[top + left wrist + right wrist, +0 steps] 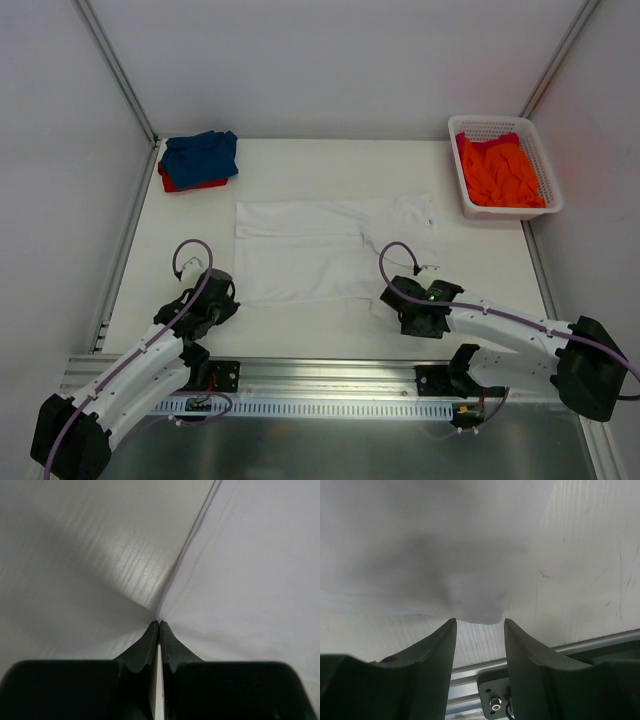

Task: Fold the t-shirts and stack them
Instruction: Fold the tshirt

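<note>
- L fingers (149,642) closed, pinching the white tee (335,250) at its 8 o'clock corner.
- R fingers (442,640) open at the 5 o'clock hem, cloth bump just past tips.
- White tee lies spread mid-tabletop (300,330).
- Blue tee (200,155) sits on red tee (190,185) at 11 o'clock.

You see only a thin edge of the soft red t-shirt (180,187) under the folded blue t-shirt (200,155). Your right arm (500,320) hides part of the large white t-shirt (300,250)'s near edge, and both wrist views blur its cloth.
</note>
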